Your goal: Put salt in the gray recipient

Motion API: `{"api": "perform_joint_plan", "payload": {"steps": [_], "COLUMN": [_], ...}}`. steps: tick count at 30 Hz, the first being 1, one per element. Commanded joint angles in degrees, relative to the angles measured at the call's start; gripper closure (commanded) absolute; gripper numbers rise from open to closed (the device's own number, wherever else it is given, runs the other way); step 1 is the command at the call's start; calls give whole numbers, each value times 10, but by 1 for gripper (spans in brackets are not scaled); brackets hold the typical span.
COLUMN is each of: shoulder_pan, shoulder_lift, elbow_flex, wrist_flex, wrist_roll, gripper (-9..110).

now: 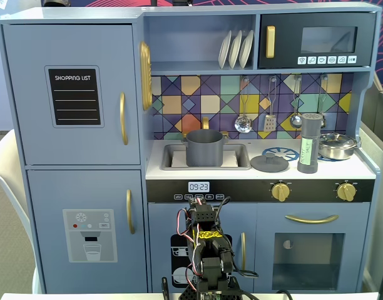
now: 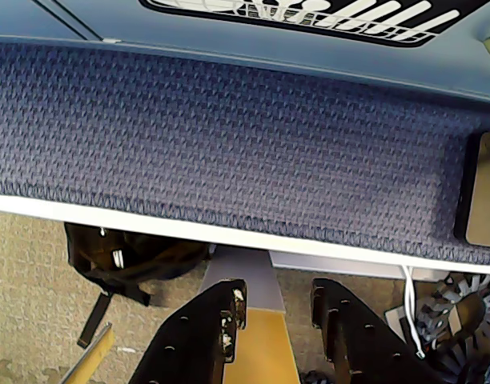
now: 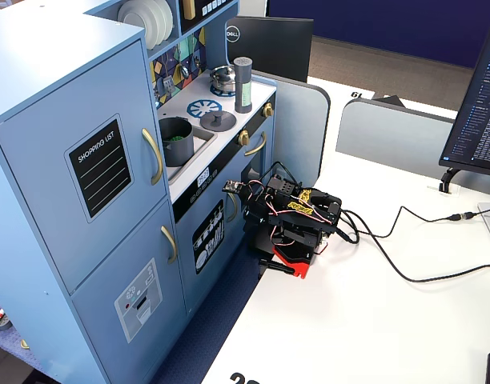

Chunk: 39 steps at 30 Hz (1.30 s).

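Claw [image 2: 275, 308] slightly parted, nothing between the fingers [image 2: 217, 316]; wrist view shows it pointing down past the white table edge [image 2: 149, 224] at the floor. Arm [image 3: 291, 218] is folded low on the table [image 3: 373, 312], right in front of the toy kitchen [image 3: 61, 160].

Salt [image 1: 310, 143] stands upright on the counter [image 1: 254, 172], right side in a fixed view, just beside the steel pan [image 1: 337, 145] and just right of the flat lid [image 1: 269, 162]. Label faces the camera there.

Pot [image 1: 204, 147] sits in the sink [image 1: 173, 161], upright, left of the lid and well apart from the salt. Another fixed view shows something green inside the pot [image 3: 176, 141]; can't tell what.

Same view: salt [image 3: 243, 85] near the far end of the counter, pan [image 3: 222, 78] behind it. Claw is well away from both.
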Motion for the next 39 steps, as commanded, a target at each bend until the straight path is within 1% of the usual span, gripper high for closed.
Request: {"api": "perform_joint_plan", "payload": {"steps": [1,5,8,10,11,12,15,18,20,24,30,32,35,39], "shoulder_pan": [25,77,159,239,278,315,413,470,491,512,522,524,527,532], "shoulder_lift": [0,-57,-89,-96,-99,-103,-127,-186,-236,-328,-401,-421,-458,-525], "elbow_flex": [-26,-136,-238,-293,-316,-336,-378,-414,-439,-486,-521,-526,-542,-581], "wrist_flex": [-14,-9,-8,-21,-42,-76,-223,-369,-446,-553,-628,-653,-684,-715], "wrist_roll": [-16,-27,-26,-73,-91,-86,-69,-52,-49,-39,-19,-9,0,6], "gripper": [101,101,101,101,101,101,101,101,99,88,63,56,52,51]}}
